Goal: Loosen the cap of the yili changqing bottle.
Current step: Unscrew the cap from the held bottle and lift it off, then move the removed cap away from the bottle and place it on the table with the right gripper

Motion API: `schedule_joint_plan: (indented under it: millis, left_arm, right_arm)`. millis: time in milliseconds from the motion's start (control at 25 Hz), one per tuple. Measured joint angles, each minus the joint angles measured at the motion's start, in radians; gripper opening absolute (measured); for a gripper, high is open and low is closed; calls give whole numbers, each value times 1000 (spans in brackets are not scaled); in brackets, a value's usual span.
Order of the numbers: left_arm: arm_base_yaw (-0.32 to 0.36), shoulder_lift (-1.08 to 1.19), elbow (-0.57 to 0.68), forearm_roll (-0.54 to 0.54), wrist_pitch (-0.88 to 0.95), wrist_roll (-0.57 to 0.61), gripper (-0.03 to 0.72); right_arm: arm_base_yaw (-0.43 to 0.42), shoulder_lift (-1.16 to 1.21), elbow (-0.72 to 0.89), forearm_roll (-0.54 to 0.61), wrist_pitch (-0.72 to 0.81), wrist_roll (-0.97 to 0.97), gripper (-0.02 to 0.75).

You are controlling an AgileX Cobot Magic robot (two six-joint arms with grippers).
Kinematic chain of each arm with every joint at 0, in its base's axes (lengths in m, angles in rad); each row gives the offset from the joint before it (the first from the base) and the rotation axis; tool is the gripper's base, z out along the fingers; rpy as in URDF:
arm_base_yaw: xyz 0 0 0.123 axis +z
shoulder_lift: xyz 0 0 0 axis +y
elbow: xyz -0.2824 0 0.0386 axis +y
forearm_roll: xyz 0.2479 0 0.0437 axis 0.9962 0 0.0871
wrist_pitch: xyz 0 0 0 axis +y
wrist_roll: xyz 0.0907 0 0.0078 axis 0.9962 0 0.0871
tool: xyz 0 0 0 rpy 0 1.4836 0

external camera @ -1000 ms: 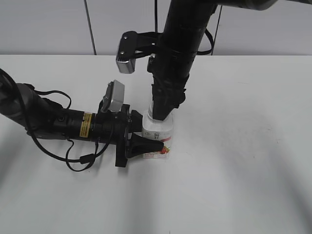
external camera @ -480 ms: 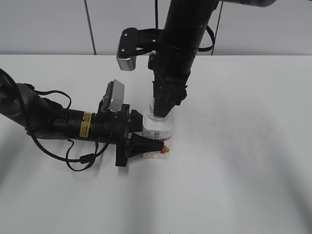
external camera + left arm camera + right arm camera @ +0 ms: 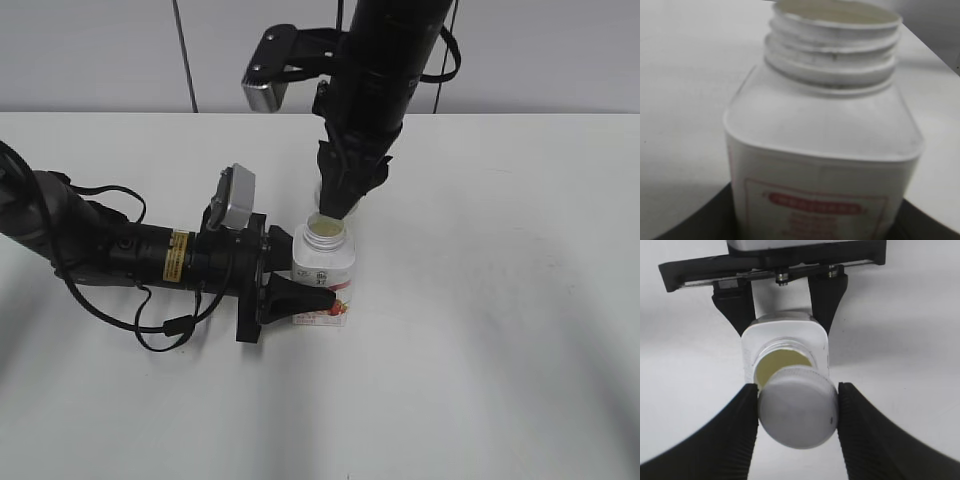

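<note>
The yili changqing bottle (image 3: 325,268) stands upright on the white table, white with a pink-red label. Its threaded neck (image 3: 832,52) is bare and its mouth is open, with pale liquid inside (image 3: 779,363). My left gripper (image 3: 300,300) lies low on the table and is shut on the bottle's lower body. My right gripper (image 3: 338,202) hangs above the bottle and is shut on the round white cap (image 3: 797,412). The cap is off the neck, a little above it. In the exterior view the right fingers mostly hide the cap.
The white table (image 3: 500,300) spreads around the bottle, with a grey wall behind it. The left arm (image 3: 110,250) and its cables lie across the table's left part. The right arm (image 3: 380,70) comes down from above the middle.
My right gripper has risen with the cap in it. The cap has come off the bottle's neck and the open mouth now shows. The left gripper and bottle have not moved.
</note>
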Motion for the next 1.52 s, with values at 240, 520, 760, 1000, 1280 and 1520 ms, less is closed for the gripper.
schedule_joint_plan:
  millis: [240, 520, 760, 1000, 1280, 1520]
  left_arm:
    - [0, 0, 0, 0, 0, 0, 379]
    - [0, 0, 0, 0, 0, 0, 379]
    - [1, 0, 0, 0, 0, 0, 379]
    - [1, 0, 0, 1, -2, 0, 379]
    - [1, 0, 0, -1, -2, 0, 379]
    - [1, 0, 0, -1, -1, 0, 379]
  right_arm:
    - [0, -61, 0, -48, -1, 194, 385]
    - [-16, -68, 0, -200, -1, 541, 385]
    - [-153, -68, 36, -212, -15, 777, 384]
    - [-345, -68, 212, -179, -172, 883, 384]
    - [-513, -68, 444, -15, -352, 896, 384]
    - [-584, -68, 546, 2, -441, 899, 384]
